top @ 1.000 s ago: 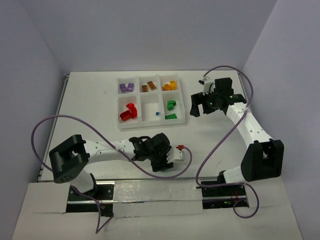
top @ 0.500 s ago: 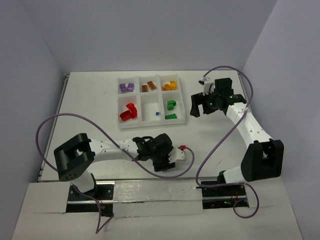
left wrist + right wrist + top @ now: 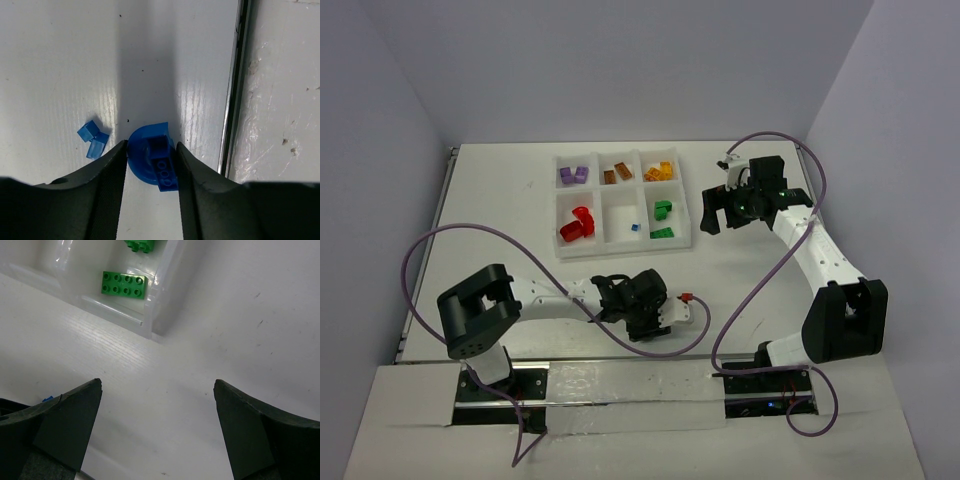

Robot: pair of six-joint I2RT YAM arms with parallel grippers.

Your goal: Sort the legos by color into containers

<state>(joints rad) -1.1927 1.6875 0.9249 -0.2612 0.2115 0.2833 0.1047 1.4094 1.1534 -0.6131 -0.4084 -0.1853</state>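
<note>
In the left wrist view a blue curved lego (image 3: 152, 162) with a studded block on it lies on the table. My left gripper (image 3: 150, 145) is closing on it, one finger at each side. Two small blue legos (image 3: 92, 138) lie just to its left. From above, the left gripper (image 3: 645, 310) is low near the table's front edge. The white tray of containers (image 3: 623, 253) holds purple (image 3: 572, 175), brown (image 3: 617, 172), orange (image 3: 660, 171), red (image 3: 578, 224), one tiny blue (image 3: 635, 227) and green (image 3: 663, 212) legos. My right gripper (image 3: 720, 210) hangs open and empty beside the tray's right side.
A metal strip (image 3: 235, 90) marks the table's front edge right of the blue piece. In the right wrist view the open right gripper (image 3: 157, 385) is over bare table, with the tray's corner (image 3: 155, 305) and a flat green lego (image 3: 123, 285) ahead. Purple cables loop over the table.
The left arm's elbow has swung to the right and its jaws have narrowed onto the blue curved lego. The right arm has not moved.
</note>
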